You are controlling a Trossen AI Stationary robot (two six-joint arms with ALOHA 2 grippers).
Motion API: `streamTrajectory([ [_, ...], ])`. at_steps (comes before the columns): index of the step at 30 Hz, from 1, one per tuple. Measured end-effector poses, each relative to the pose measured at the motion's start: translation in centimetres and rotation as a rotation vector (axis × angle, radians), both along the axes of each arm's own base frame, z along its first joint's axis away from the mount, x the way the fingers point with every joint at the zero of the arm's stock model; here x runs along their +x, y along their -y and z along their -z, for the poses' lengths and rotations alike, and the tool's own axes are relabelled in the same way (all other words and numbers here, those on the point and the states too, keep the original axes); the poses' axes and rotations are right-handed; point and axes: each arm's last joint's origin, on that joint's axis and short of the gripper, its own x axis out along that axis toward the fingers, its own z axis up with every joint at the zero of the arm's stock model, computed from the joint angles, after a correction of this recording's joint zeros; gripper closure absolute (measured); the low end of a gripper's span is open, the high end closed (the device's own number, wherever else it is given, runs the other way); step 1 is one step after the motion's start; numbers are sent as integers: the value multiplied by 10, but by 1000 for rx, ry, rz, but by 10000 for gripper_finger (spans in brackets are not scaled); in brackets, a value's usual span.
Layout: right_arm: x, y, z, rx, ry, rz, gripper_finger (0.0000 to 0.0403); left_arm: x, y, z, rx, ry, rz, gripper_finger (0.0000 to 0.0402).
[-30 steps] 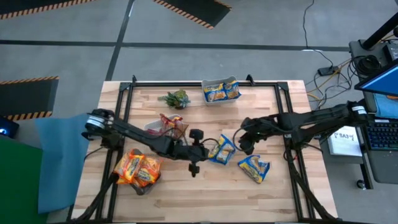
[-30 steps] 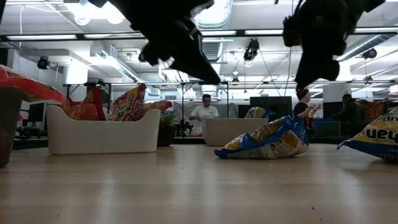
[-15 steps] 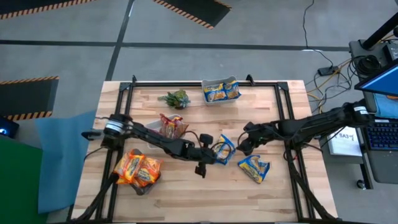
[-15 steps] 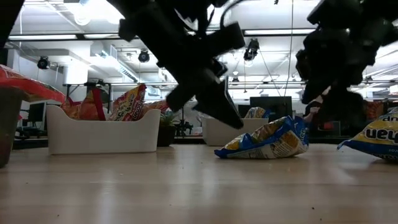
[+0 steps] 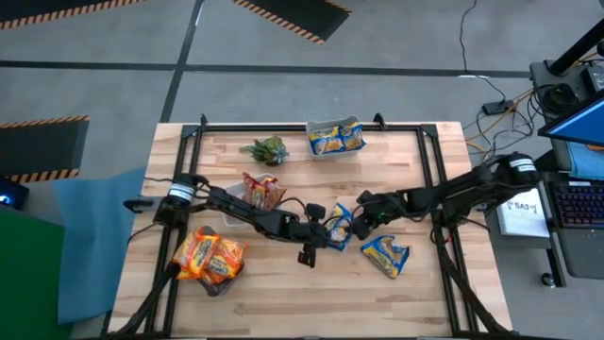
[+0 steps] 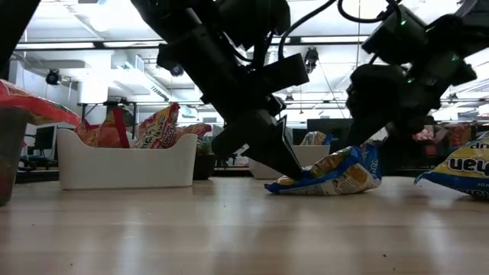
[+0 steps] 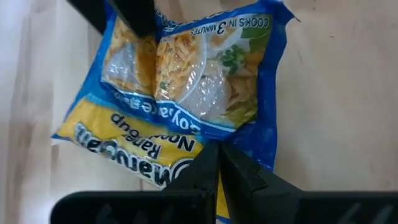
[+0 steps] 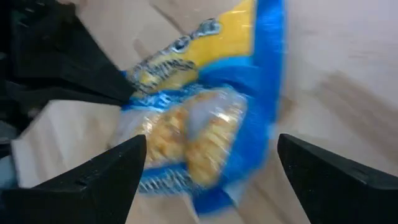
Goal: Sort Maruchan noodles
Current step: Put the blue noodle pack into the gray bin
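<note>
A blue-yellow Maruchan noodle packet (image 5: 343, 225) (image 7: 180, 93) (image 8: 199, 130) lies near the table's middle. In the low view its left end (image 6: 279, 186) is flat on the wood and its right end is raised. My left gripper (image 5: 329, 234) (image 6: 294, 173) (image 7: 217, 158) is shut, with its tip on the packet's left end. My right gripper (image 5: 362, 214) (image 8: 208, 180) is open and hovers at the packet's right end, a finger on either side. Whether it touches the packet, I cannot tell. A second blue-yellow packet (image 5: 385, 254) lies to the right, nearer the front edge. My left gripper presses its shut fingertips down on the packet's blue sealed edge (image 7: 245, 142) at the end toward the table's left. It slants down from the table's left. That end lies flat on the table while the other end stands higher.
A tub with blue-yellow packets (image 5: 335, 139) stands at the far middle, with a small green plant (image 5: 266, 149) to its left. A tub of dark red packets (image 5: 259, 190) and a tub of orange packets (image 5: 209, 256) sit on the left. Black frame rails (image 5: 434, 179) run along the table's sides.
My left gripper has moved toward the table's right and come down onto the packet's left end, staying shut. My right gripper has lowered toward the packet's right end and its fingers have spread open. The packet has stayed in place.
</note>
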Motion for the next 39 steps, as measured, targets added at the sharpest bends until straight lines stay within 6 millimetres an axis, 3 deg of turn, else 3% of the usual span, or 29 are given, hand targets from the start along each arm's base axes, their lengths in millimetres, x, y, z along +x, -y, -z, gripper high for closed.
streamTrajectory([
  [9,27,-1,17,51,165,-45,52,0,-2,2,-25,-11,2,402],
  [13,32,-1,21,65,199,-64,78,0,-2,2,-25,-11,1,402],
  [17,32,-1,24,56,190,-69,138,0,-2,2,-25,-12,1,402],
  [26,32,-1,17,30,219,-132,316,-2,-3,-2,-13,-21,10,402],
  [31,30,-1,6,-3,270,-159,375,-7,-4,-20,1,-18,21,402],
  [39,25,10,-27,-52,413,-142,379,-30,-9,-82,40,28,63,402],
])
